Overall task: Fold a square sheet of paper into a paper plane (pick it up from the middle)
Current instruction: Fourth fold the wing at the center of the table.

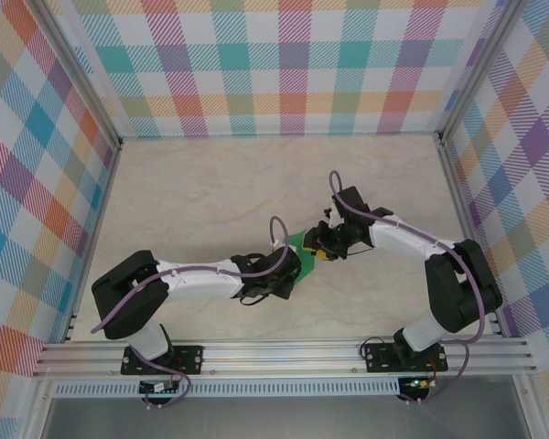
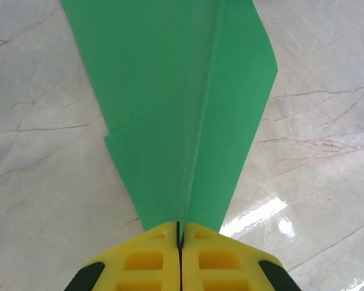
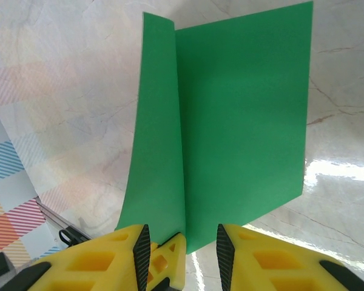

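A thin, bright green sheet of paper [image 2: 182, 109], creased lengthwise down its middle, was held off the beige marble-patterned table [image 1: 192, 192], over the table's middle and a little toward its near edge. The left arm's yellow two-finger gripper [image 2: 180, 233] was clamped tight on the narrow end of the sheet. The crease ran straight into the seam between its fingers [image 2: 148, 260], and the two halves were spread wider farther from the gripper. One long edge of the paper was stepped where an under-layer showed. The right arm's yellow gripper [image 3: 182, 242] was placed at the same end of the sheet, toward the table's right side. Its jaws were parted and the folded edge of the paper was set between them, with bare table visible between the paper and one black-lined finger [image 3: 224, 248]. From overhead, both grippers were positioned nose to nose above the table's middle. The table was enclosed on three sides by pastel checked walls [image 1: 293, 64].
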Robot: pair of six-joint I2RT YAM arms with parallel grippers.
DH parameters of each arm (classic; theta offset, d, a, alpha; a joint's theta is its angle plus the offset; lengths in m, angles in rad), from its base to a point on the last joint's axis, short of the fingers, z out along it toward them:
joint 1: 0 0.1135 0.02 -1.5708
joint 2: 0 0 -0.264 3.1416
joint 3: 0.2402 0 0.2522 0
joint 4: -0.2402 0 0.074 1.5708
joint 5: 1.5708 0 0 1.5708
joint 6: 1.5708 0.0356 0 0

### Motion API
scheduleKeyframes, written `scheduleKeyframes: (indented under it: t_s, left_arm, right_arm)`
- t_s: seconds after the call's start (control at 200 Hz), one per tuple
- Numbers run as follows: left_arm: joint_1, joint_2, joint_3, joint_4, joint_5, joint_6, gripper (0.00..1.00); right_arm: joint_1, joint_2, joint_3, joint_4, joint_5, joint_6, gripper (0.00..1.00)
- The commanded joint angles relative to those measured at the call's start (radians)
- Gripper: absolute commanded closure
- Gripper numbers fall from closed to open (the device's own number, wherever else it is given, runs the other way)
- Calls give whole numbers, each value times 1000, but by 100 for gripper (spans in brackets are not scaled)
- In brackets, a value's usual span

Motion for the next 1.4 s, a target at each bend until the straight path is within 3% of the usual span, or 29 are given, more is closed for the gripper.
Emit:
scheduleKeyframes:
  t_s: [0.0, 0.45, 0.795, 1.4]
  left_arm:
    - [37, -12, -42, 69, 78, -34, 95]
    - [155, -35, -176, 293, 308, -113, 95]
    - [221, -17, -193, 345, 433, -104, 95]
    - [278, 28, -187, 362, 544, -54, 94]
  right_arm:
    - [-2, -43, -9, -26, 12, -29, 64]
    - [0, -46, -67, 51, -67, -33, 65]
    - [57, 24, -51, 162, -139, -25, 80]
    - [98, 204, 44, 239, -140, 20, 84]
